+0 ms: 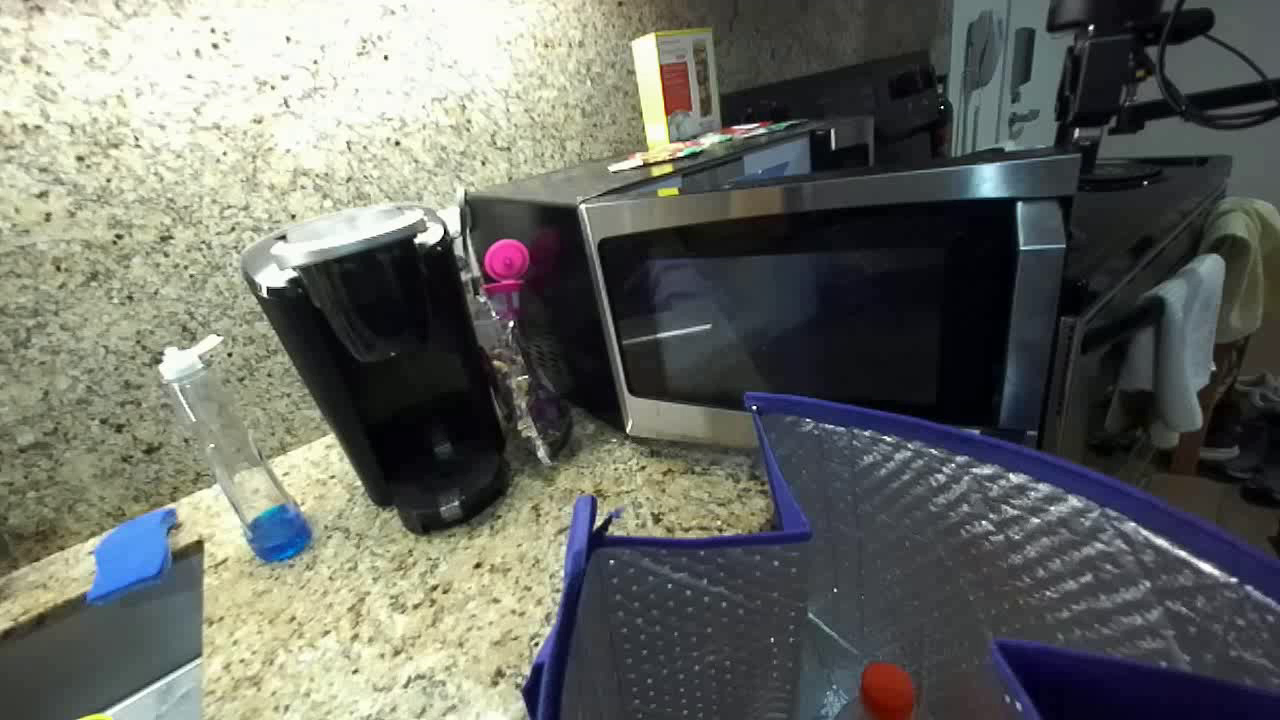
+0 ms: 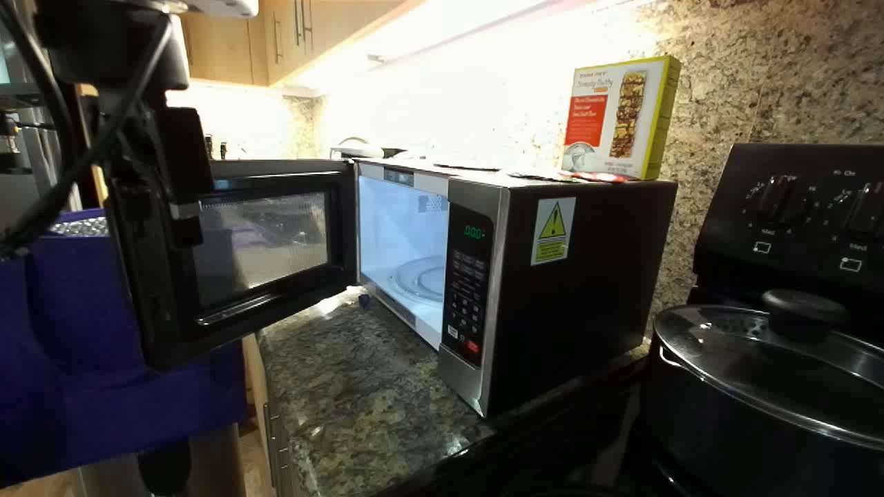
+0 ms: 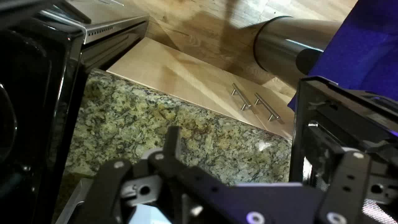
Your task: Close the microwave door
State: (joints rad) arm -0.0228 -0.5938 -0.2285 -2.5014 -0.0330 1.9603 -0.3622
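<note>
The microwave point(image 2: 580, 276) stands on the granite counter, its lit inside and glass plate showing in an exterior view. Its door point(image 2: 266, 241) is swung wide open; the outer face with dark window point(image 1: 780, 320) and silver handle shows in an exterior view. My gripper point(image 2: 183, 214) is at the door's free end, on the inner side; whether it touches is unclear. In the wrist view the gripper point(image 3: 262, 144) has its fingers apart, with nothing between them over the counter. The door's inner face point(image 3: 311, 124) is close by its right finger, whose tip is hard to see.
A purple insulated bag point(image 1: 690, 600) stands beside the door's outer face. A black coffee maker point(image 1: 390, 370) and a pink-lidded bottle point(image 1: 508, 262) stand by the microwave. A box point(image 2: 615, 117) is on top of it. A lidded pot point(image 2: 760, 386) sits on the stove.
</note>
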